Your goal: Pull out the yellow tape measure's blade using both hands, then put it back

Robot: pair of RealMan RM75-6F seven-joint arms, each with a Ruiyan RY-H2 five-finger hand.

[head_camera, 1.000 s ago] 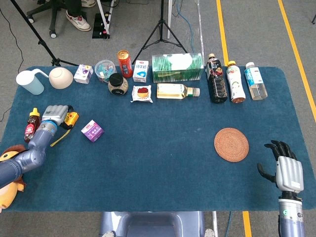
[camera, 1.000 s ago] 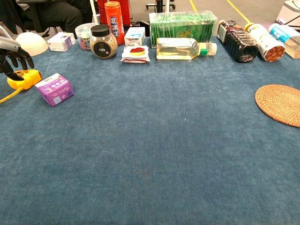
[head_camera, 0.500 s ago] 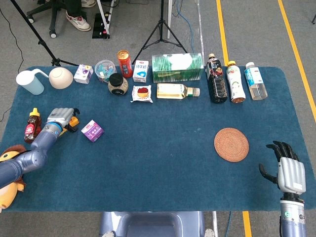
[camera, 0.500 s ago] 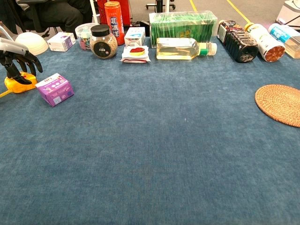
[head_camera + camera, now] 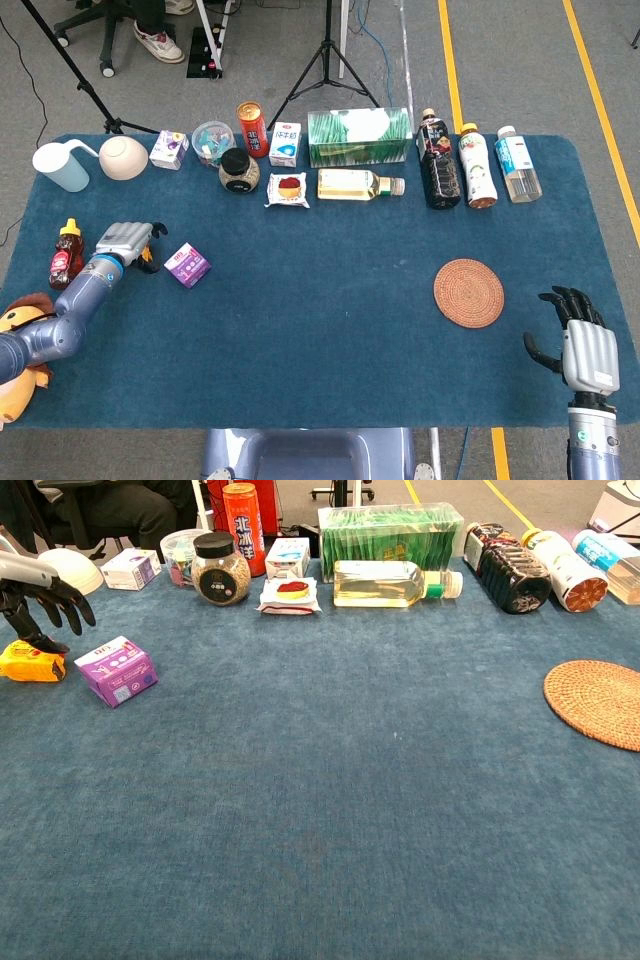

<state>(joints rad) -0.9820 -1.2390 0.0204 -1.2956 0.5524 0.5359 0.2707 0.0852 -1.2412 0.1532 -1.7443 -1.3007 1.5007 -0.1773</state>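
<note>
The yellow tape measure (image 5: pixel 30 664) lies on the blue table (image 5: pixel 330 780) at the far left, with no blade showing outside its case. My left hand (image 5: pixel 38 588) hovers just above it with its fingers spread and curved downward, gripping nothing. In the head view the left hand (image 5: pixel 124 243) covers most of the tape measure. My right hand (image 5: pixel 581 346) stays near the table's front right corner, fingers apart and empty. The chest view does not show it.
A small purple box (image 5: pixel 117 670) sits just right of the tape measure. A red sauce bottle (image 5: pixel 65 252) and a stuffed toy (image 5: pixel 18 345) are at the left edge. A woven coaster (image 5: pixel 468 292) lies right. Bottles, jars, boxes and a bowl (image 5: pixel 124 157) line the back.
The yellow blade that stuck out toward the front left has drawn back into the case. The case slid slightly left and my left hand let go and rose. The right hand barely moved.
</note>
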